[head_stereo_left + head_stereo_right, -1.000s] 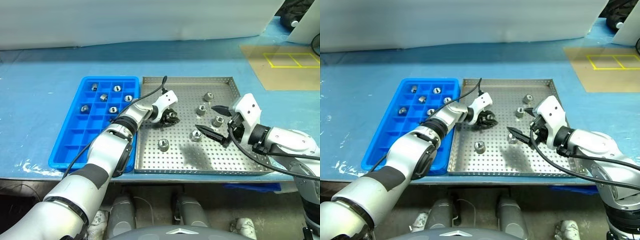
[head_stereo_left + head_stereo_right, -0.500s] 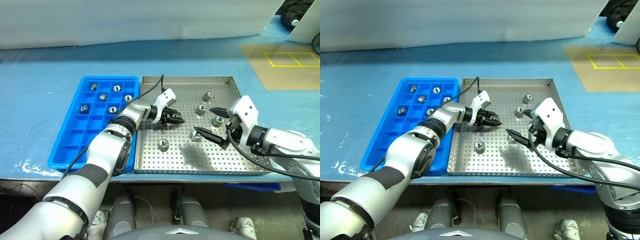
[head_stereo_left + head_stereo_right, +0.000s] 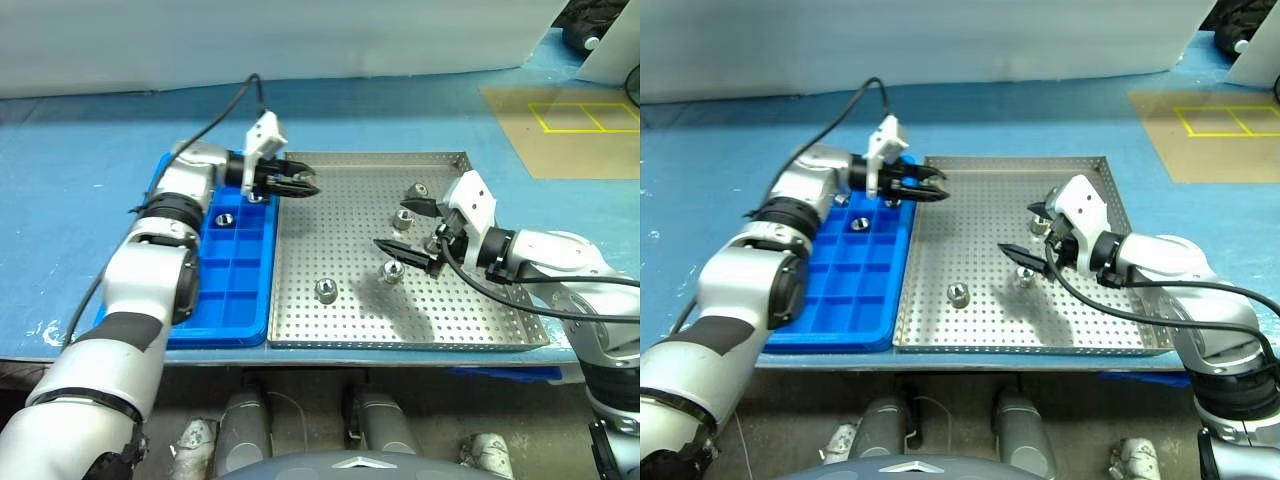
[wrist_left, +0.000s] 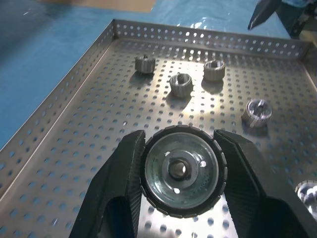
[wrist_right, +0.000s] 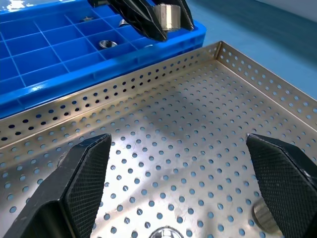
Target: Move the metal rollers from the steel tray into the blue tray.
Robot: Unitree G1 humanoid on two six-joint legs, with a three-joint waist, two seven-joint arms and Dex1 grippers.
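While the left arm hangs over the seam between the trays, the scene runs like this:

steel tray (image 3: pixel 330 320): big perforated square, low rim all round, its left rim right beside the blue tray; wide bare floor across the left and near parts.

blue tray (image 3: pixel 225 300): gridded, left of the steel tray; a roller sits in a cell at (image 3: pixel 224 219), and the near rows of cells lie open.

right gripper (image 3: pixel 405 225): jaws spread wide, clutching nothing, hovering over the right half of the steel tray with loose rollers just beside and beneath its fingers.

left gripper (image 3: pixel 300 184): clenched on a metal roller (image 4: pixel 181 170), fingers pressed to either side, centre hole facing the wrist camera; it sits above the steel tray's far-left corner, next to the blue tray's far-right edge.

loose rollers: one alone near the middle-front of the steel tray (image 3: pixel 325 290), well apart from the rest; one beside the right gripper's lower finger (image 3: pixel 392 271); others cluster toward the far right (image 3: pixel 415 192), (image 3: pixel 402 215).
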